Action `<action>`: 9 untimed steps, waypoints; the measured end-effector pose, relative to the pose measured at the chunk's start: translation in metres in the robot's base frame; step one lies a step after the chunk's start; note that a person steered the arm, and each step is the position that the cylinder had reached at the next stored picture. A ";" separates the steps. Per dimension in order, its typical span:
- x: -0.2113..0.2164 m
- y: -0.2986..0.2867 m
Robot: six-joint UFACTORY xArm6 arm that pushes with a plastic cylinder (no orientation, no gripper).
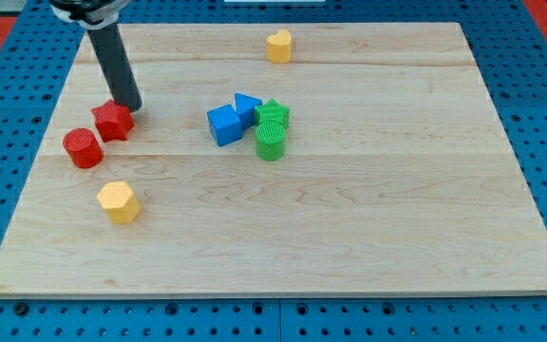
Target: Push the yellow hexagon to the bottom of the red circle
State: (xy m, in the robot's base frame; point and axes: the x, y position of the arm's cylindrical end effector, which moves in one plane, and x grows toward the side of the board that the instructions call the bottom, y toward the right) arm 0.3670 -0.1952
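The yellow hexagon lies at the view's lower left of the wooden board. The red circle sits just above it and slightly to the left, with a small gap between them. A red star-shaped block lies right next to the red circle, up and to the right. My tip stands at the upper right edge of the red star, touching or nearly touching it, well above the yellow hexagon.
A blue cube and a blue triangle cluster at the middle with two green blocks. A yellow heart lies near the view's top. The board's left edge is close to the red circle.
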 end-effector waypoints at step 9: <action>0.137 0.004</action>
State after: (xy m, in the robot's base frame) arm 0.5038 -0.1910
